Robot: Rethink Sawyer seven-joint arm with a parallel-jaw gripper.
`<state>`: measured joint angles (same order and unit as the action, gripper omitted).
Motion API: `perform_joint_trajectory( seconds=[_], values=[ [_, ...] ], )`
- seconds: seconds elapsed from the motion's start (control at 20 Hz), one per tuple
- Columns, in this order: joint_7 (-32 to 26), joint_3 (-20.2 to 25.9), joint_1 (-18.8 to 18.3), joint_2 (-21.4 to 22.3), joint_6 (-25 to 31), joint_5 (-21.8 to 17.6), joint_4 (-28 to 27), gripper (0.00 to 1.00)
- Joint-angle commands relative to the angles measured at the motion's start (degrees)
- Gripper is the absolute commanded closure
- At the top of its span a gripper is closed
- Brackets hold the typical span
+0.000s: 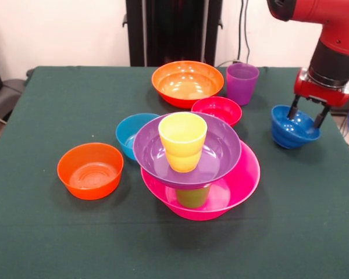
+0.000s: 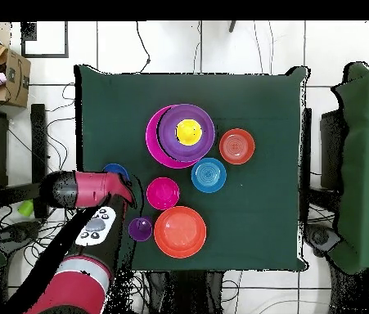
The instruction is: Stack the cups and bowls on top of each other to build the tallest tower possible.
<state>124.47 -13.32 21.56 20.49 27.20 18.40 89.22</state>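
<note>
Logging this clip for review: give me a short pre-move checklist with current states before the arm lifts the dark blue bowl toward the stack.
1. Gripper at the dark blue bowl, fingers straddling its rim: ok.
2. Grip firmly closed on the rim: not yet, the gripper is open.
3. Dark blue bowl level: not ok, it looks tilted.
4. Tower standing, with pink bowl, lime green cup, purple bowl and yellow cup on top: ok.
5. Purple bowl level on the cup: ok.

The red and black arm (image 1: 331, 35) reaches down, its gripper (image 1: 306, 115) pointing straight down, fingers (image 1: 292, 110) spread apart.
</note>
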Motion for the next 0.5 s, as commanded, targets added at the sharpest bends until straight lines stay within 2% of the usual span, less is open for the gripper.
perform_joint_trajectory(
  seconds=[0.05,0.5],
  values=[
    [12.6,3.6,1.9,-3.8,4.2,2.6,-4.0,0.0],
    [12.5,3.4,2.2,-2.6,6.4,3.6,-4.4,0.0]
  ],
)
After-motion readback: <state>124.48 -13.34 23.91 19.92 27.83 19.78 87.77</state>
